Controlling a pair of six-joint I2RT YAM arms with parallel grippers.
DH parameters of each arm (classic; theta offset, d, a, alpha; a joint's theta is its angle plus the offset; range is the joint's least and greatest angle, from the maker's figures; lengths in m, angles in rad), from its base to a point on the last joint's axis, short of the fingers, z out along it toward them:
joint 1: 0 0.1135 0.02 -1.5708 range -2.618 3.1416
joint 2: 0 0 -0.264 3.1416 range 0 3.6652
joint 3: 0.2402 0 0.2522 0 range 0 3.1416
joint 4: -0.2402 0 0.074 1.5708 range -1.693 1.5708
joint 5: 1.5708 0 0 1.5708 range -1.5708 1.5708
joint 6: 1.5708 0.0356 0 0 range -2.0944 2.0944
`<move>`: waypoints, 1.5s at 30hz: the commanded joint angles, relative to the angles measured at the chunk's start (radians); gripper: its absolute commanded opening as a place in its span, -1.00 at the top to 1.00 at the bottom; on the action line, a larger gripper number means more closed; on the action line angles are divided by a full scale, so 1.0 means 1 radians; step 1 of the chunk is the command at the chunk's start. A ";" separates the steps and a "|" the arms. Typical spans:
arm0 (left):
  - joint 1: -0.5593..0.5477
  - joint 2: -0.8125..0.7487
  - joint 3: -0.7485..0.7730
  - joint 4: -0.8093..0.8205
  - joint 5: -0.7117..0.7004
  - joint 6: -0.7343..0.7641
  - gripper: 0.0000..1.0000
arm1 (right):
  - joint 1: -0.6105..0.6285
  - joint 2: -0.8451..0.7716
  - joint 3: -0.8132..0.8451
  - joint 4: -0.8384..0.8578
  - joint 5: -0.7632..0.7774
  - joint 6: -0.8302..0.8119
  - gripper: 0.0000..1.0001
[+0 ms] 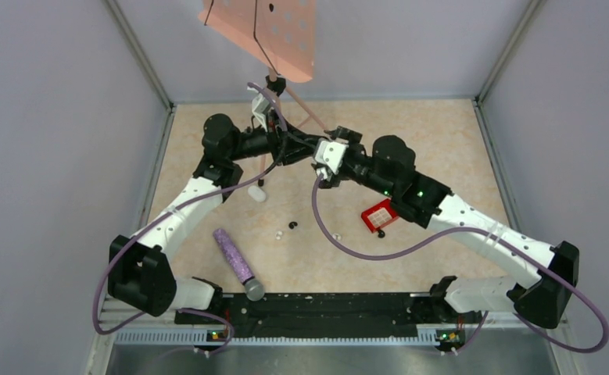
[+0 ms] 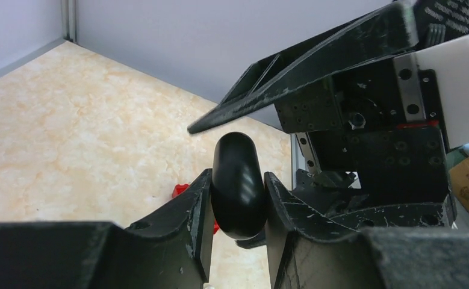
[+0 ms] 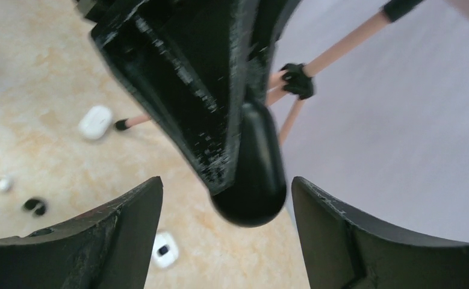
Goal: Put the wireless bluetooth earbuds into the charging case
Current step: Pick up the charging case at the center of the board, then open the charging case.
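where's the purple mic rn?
Top view: the purple microphone lies on the table left of centre, just right of the left arm, grey head toward the near edge; the white earbuds lie to its right.

A beige marble-patterned tabletop [image 1: 442, 148] is enclosed by plain grey walls [image 1: 51, 117]. A purple-handled microphone with a grey head [image 1: 233, 256] lies at the front left. A red square basket [image 1: 379, 214] sits right of centre. A pink perforated board on a tripod [image 1: 274, 31] stands at the back. A glossy black pill-shaped capsule [image 2: 238, 186] is held above the table.
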 commanded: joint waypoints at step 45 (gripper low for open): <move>-0.025 -0.038 -0.018 -0.076 0.230 0.378 0.62 | -0.251 0.155 0.396 -0.647 -0.704 0.399 0.96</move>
